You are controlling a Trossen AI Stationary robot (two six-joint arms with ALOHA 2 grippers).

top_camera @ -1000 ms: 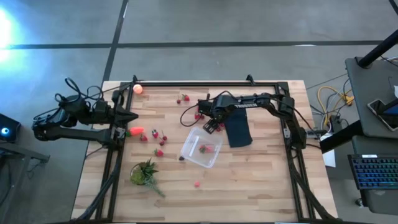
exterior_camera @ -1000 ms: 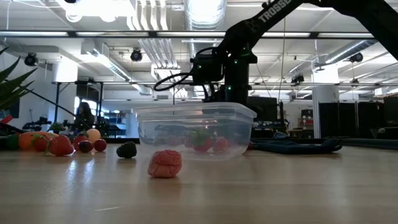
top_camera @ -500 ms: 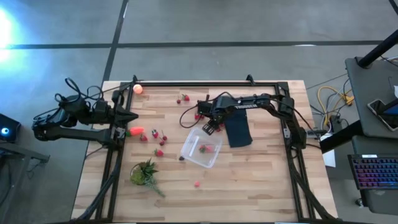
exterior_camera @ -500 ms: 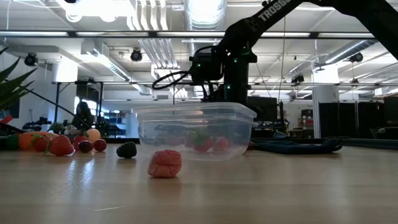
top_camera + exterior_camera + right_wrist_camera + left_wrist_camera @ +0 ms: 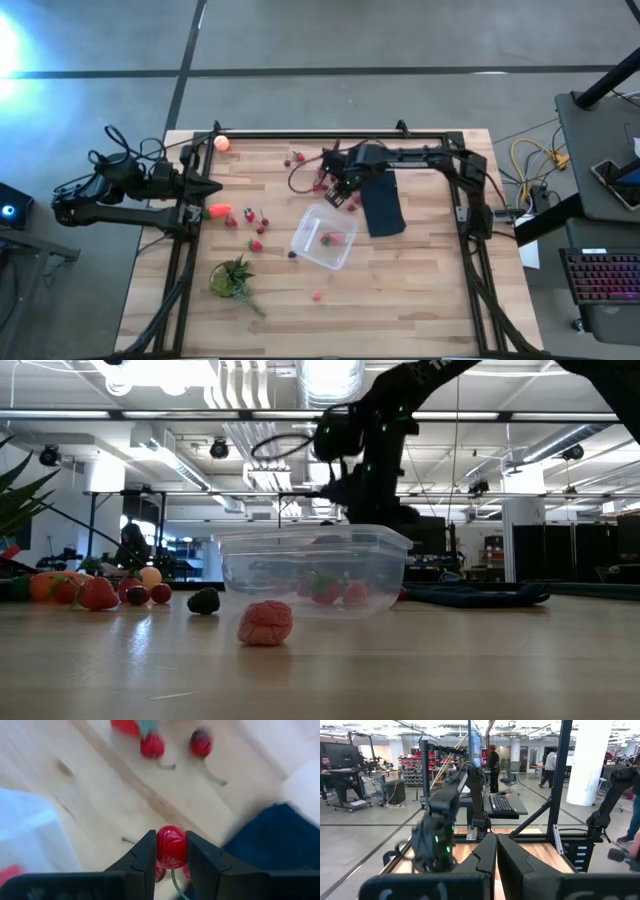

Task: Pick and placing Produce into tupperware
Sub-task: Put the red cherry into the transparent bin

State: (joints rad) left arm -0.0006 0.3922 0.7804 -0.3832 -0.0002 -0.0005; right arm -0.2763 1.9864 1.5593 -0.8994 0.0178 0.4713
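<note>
The clear tupperware [image 5: 323,237] stands mid-table with a few red and green pieces in it; the low view shows it too [image 5: 315,570]. My right gripper [image 5: 340,190] hangs just beyond its far side, beside the navy cloth [image 5: 382,205], shut on a small round red berry [image 5: 171,847]. More red berries [image 5: 255,222] lie left of the box, along with an elongated orange-red piece [image 5: 218,211]. A peach ball [image 5: 222,142] lies at the far left. My left gripper [image 5: 214,187] waits shut at the left edge, holding nothing [image 5: 496,851]. My right gripper pinches the red berry by its two round sides [image 5: 161,848] between the two fingertips. The fingers come from above, pointing steeply down. The berry is lifted clear of the wood, and a thin green stem [image 5: 175,881] hangs below it.
Two stemmed berries [image 5: 151,745] [image 5: 201,742] lie on the wood below the right gripper. A green leafy bunch [image 5: 232,278] sits near the front left. A pink-red lump [image 5: 265,623] and a dark piece [image 5: 203,600] lie in front of the box.
My right gripper has shut on the red berry next to the box's far side, then risen with it, and the berry is now clear of the table. The tupperware and the other produce have stayed put.
</note>
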